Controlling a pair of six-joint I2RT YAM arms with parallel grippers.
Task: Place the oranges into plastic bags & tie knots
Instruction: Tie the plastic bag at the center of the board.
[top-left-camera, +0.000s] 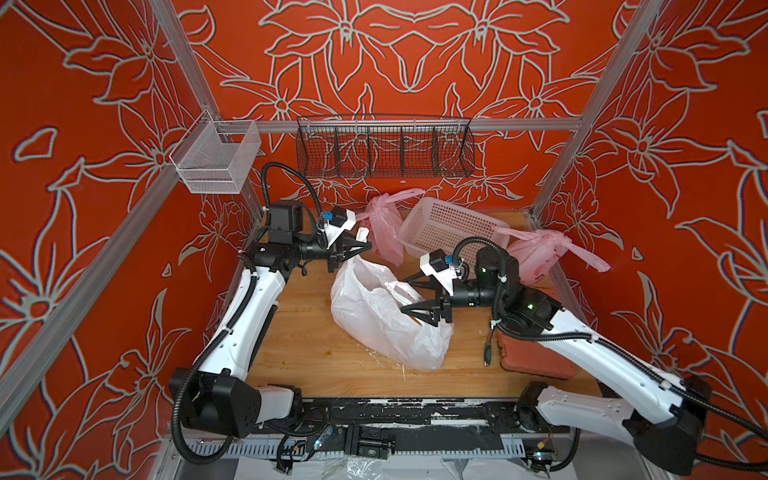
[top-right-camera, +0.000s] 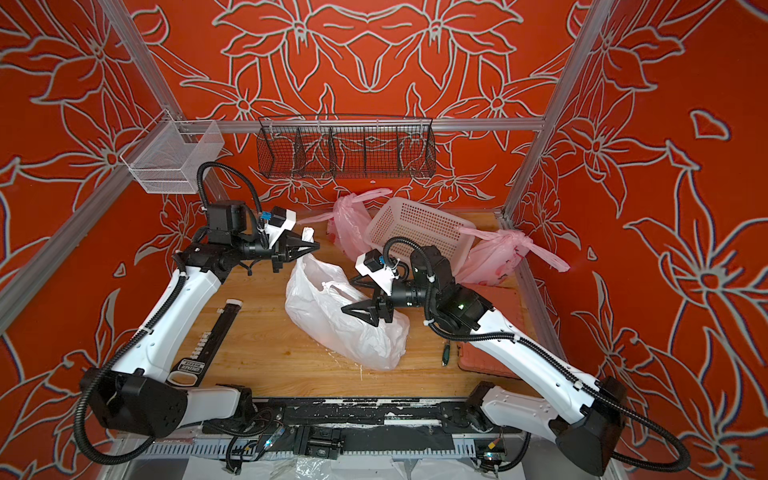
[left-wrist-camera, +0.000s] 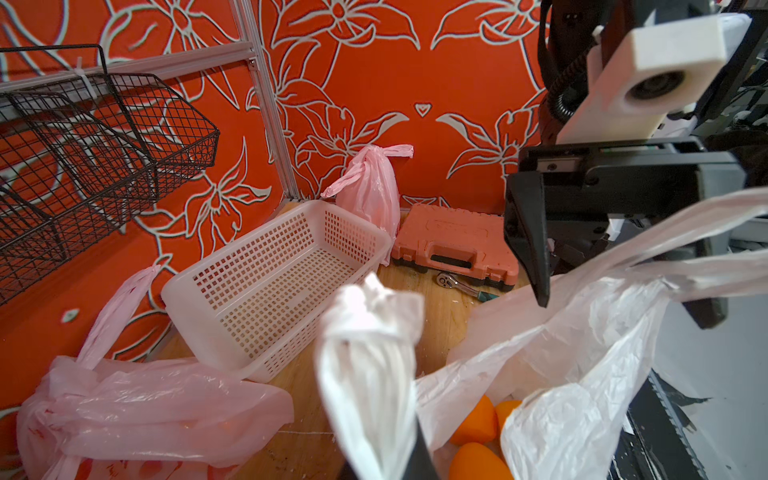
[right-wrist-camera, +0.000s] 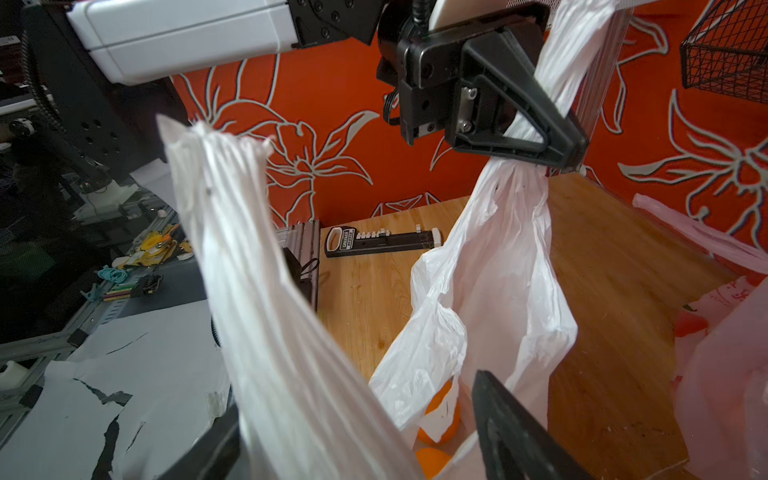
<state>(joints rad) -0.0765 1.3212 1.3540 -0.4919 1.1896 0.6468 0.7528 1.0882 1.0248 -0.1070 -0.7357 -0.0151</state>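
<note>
The left gripper (top-left-camera: 365, 246) is pressed together on one bunched handle of the white bag (top-left-camera: 374, 320), holding that strap up above the table (top-left-camera: 299, 340). The right gripper (top-left-camera: 409, 296) has its jaws spread. The bag's second handle (right-wrist-camera: 249, 270) runs up between them against one finger, with a gap to the other, so it is not pinched.

The bag's mouth sags between the two grippers. The oranges (left-wrist-camera: 473, 419) lie at its bottom and show only in the wrist views. Film covers most of them, so their number cannot be told.

Just behind stands the white perforated basket (top-left-camera: 449, 228). A pink bag (top-left-camera: 384, 232) lies beside the left gripper. The corner pink bag (top-left-camera: 532, 257), its knot (top-left-camera: 555, 240) tied, sits far right. What the pink bags hold is hard to make out.

The right arm covers part of an orange tool case (top-left-camera: 536, 361), and a ratchet (top-left-camera: 487, 353) lies beside it. A black socket rail (top-right-camera: 212, 332) shows in a top view, beside the left arm.
</note>
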